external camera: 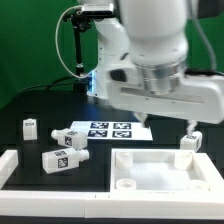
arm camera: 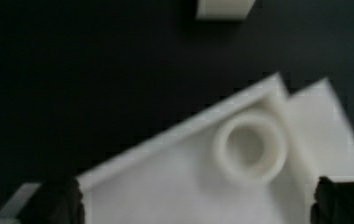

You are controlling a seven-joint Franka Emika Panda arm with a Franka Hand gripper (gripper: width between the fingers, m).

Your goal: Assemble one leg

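Several white legs with fiducial tags lie on the black table. One leg [external camera: 190, 143] stands by the far right corner of the large white panel [external camera: 165, 172]. Three more are at the exterior view's left: one [external camera: 30, 126], one [external camera: 70, 138] and one [external camera: 60, 160]. My gripper [external camera: 168, 120] hangs above the panel, open and empty. In the wrist view the gripper [arm camera: 200, 203] has its dark fingers [arm camera: 58, 202] wide apart over a corner of the panel [arm camera: 174, 170] with a round hole [arm camera: 248, 148]. A leg's end [arm camera: 224, 8] shows beyond that corner.
The marker board [external camera: 108, 130] lies at the middle of the table behind the panel. A white L-shaped rail [external camera: 14, 168] borders the front left. A black stand with cables [external camera: 80, 50] rises at the back.
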